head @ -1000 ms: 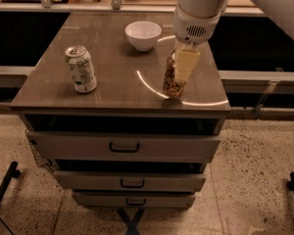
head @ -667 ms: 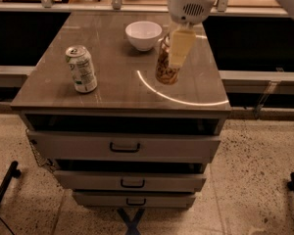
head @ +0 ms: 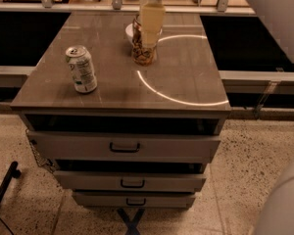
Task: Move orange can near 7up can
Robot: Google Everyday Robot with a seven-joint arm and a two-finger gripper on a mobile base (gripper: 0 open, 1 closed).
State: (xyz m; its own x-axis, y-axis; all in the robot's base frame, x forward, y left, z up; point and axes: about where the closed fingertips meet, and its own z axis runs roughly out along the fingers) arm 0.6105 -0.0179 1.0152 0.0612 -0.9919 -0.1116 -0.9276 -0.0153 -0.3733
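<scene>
The orange can, coppery with dark markings, is upright in the middle of the tabletop toward the back. My gripper reaches down from the top of the view and is shut on it; one cream finger covers the can's upper front. Whether the can touches the table I cannot tell. The 7up can, whitish and pale green with a silver top, stands upright at the left of the table, well to the left of and in front of the orange can.
A white bowl is mostly hidden behind the orange can. The brown tabletop tops a drawer cabinet with several drawers. A shelf rail runs along the back. White arm casing fills the right side.
My gripper has carried the orange can from the right front of the table leftward and toward the back, in front of the bowl. The 7up can has not moved.
</scene>
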